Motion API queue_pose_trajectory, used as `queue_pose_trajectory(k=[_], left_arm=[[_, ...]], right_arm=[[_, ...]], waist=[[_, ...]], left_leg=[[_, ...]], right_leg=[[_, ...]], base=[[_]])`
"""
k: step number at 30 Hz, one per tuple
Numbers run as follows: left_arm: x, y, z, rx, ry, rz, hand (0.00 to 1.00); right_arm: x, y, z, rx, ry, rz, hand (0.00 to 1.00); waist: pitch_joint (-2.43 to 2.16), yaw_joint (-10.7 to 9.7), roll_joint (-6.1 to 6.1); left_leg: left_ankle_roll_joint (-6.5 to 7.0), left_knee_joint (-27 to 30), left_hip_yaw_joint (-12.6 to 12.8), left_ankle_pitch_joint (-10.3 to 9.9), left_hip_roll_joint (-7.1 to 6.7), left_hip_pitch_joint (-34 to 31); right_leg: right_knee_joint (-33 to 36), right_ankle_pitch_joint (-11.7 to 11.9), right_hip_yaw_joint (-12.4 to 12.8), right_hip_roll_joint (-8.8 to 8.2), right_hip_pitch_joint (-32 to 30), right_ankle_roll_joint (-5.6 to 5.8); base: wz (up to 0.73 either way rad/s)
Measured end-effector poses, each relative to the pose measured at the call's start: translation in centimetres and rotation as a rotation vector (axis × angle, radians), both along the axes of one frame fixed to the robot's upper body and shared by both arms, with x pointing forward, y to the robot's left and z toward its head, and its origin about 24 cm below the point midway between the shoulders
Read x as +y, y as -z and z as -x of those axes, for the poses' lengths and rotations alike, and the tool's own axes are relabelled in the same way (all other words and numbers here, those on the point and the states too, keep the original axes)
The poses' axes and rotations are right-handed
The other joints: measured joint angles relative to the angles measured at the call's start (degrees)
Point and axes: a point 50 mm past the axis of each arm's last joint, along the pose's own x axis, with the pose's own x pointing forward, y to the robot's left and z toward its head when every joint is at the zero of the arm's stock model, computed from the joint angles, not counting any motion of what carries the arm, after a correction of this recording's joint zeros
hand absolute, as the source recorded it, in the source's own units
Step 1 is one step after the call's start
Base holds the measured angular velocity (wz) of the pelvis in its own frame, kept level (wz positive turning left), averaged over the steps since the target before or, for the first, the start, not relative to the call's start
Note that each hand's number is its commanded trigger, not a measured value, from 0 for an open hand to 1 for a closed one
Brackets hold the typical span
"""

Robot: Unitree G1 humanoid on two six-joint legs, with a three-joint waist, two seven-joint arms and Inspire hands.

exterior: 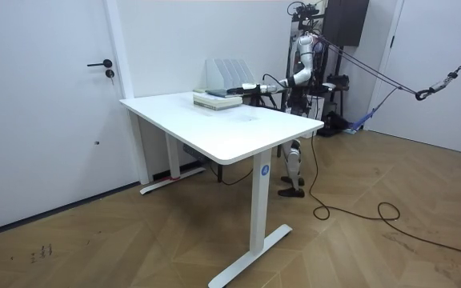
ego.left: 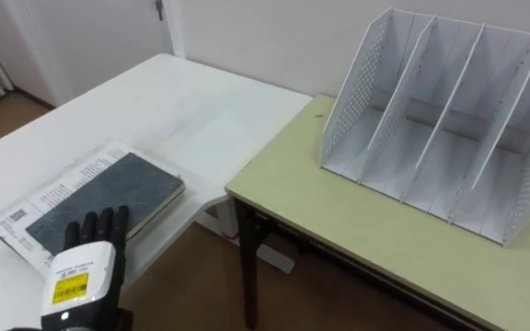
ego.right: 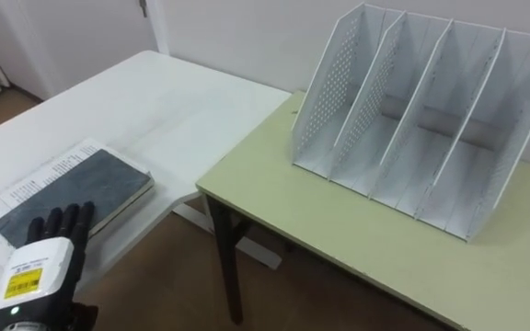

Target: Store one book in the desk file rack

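book [ego.left: 109, 198]: dark grey, flat on printed sheet [ego.left: 51, 193], just ahead of left hand [ego.left: 83, 268]
left hand: fingers [ego.left: 90, 225] straight, over book's near edge, gripping nothing
file rack [ego.left: 440, 129]: far right of hand, on green desk [ego.left: 339, 221]

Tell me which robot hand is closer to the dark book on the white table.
Left. The left robot hand is over the near end of the book, fingers straight, touching it or just above it. The right robot hand is nowhere beside the book.

book [ego.left: 109, 196] on left table [ego.left: 182, 101], file rack [ego.left: 444, 129] on right desk [ego.left: 339, 221]
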Motion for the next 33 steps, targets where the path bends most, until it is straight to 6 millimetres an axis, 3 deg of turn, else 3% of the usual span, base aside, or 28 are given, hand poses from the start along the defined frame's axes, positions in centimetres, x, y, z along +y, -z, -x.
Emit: queue_pose_trajectory(k=[5, 7, 8, 15, 22, 27, 33], left_arm=[[-0.1, 0.6, 0.2, 0.025, -0.005, 0.004, 0.0], [0.0, 0.7, 0.2, 0.033, -0.007, 0.005, 0.94], [0.0, 0.7, 0.1, 0.034, -0.006, 0.005, 1.0], [0.4, 0.0, -1.2, -0.01, -0.026, -0.004, 1.0], [0.8, -0.5, -1.8, -0.052, -0.06, 0.03, 1.0], [1.1, -1.3, -2.4, -0.095, -0.068, 0.016, 1.0], [1.3, -1.6, -2.5, -0.11, -0.073, 0.008, 1.0]], right_arm=[[0.0, 0.0, 0.0, 0.008, 0.0, 0.0, 0.0], [-0.1, 0.0, 0.0, 0.015, 0.0, -0.001, 0.0], [-0.1, 0.0, 0.0, 0.016, 0.0, 0.0, 0.0], [-0.2, 0.0, 0.0, 0.018, 0.004, 0.002, 0.0], [-0.2, 0.0, 0.0, 0.03, 0.017, -0.001, 0.0], [-0.2, 0.0, 0.0, 0.042, 0.019, -0.002, 0.0], [-0.2, 0.0, 0.0, 0.044, 0.02, -0.002, 0.0]], waist=[[-0.01, 0.02, 0.1], [-0.01, 0.04, 0.17], [0.0, 0.09, 0.19], [-0.04, 0.24, 0.7], [-0.16, 0.1, 0.64], [-0.49, 0.17, 0.48], [-0.5, 0.15, 0.47]], left_leg=[[0.0, -0.07, 0.14, 0.0, -0.02, 0.57], [0.0, -0.3, 0.16, 0.0, -0.04, 0.95], [-0.01, -0.31, 0.16, 0.0, -0.04, 0.96], [-0.03, -0.31, 0.18, 0.02, -0.05, 1.93], [-0.03, -0.55, 0.18, 0.02, -0.03, 2.08], [-0.06, -0.35, 0.21, 0.05, -0.32, 2.13], [-0.07, -0.57, 0.3, 0.05, -0.33, 2.87]], right_leg=[[-0.13, 0.0, 0.14, 0.02, 0.43, 0.0], [-0.25, -0.04, 0.18, 0.03, 0.52, 0.01], [-0.29, -0.05, 0.21, 0.04, 0.53, 0.01], [-0.28, -0.11, 0.36, 0.07, 1.26, -0.04], [-0.17, -0.43, 0.32, 0.06, 1.45, -0.06], [-0.14, -0.41, 0.32, 0.01, 1.55, -0.06], [-0.27, -0.49, 0.42, -0.04, 1.88, -0.01]], base=[[0.0], [0.0], [0.0], [0.0], [0.0], [0.0], [0.0]])
